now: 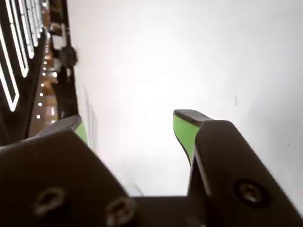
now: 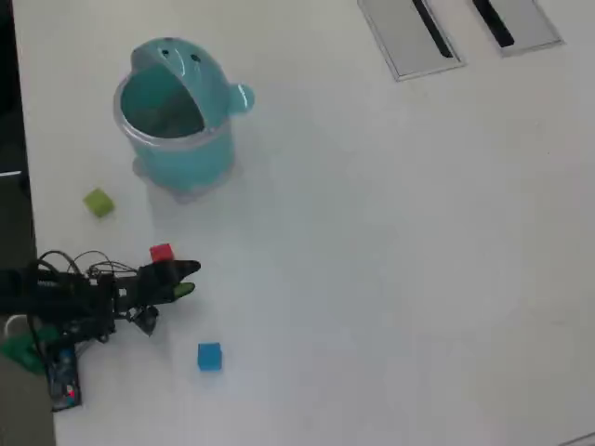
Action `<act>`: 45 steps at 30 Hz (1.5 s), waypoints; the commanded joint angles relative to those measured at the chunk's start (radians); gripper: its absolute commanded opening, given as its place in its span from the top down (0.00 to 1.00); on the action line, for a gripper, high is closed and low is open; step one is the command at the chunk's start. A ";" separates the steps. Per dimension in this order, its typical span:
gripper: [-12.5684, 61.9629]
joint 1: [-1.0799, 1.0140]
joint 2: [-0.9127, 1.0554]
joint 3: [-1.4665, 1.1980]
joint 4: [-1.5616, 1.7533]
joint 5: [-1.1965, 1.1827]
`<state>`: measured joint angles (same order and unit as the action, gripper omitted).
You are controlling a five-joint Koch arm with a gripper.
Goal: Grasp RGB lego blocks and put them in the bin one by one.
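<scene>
In the overhead view the red block lies on the white table just beside my gripper, against its upper finger and outside the jaws. The yellow-green block lies further up on the left. The blue block lies below the gripper. The teal bin with its domed hood stands upright at the upper left; its inside looks empty. In the wrist view my gripper is open, its green-padded fingers wide apart with only bare white table between them. No block shows in the wrist view.
Two flat grey panels with black slots lie at the table's top right. The table's left edge runs beside the arm's base and its wires. The white table stretches to the right.
</scene>
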<state>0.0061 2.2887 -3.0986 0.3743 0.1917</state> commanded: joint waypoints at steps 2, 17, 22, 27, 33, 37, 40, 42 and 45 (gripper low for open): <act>0.39 -0.015 0.066 -0.044 0.190 0.081; 0.42 -0.003 0.072 -0.002 0.472 0.307; 0.42 -0.003 0.072 0.060 0.492 0.336; 0.42 0.011 0.074 0.178 0.407 0.344; 0.42 0.043 0.075 0.305 0.310 0.416; 0.42 0.049 0.077 0.440 0.149 0.430; 0.41 0.049 0.077 0.515 0.048 0.430; 0.39 0.049 0.077 0.558 -0.005 0.468; 0.38 0.057 0.077 0.618 -0.055 0.558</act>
<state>0.0583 2.2887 -2.5940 0.3099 0.6995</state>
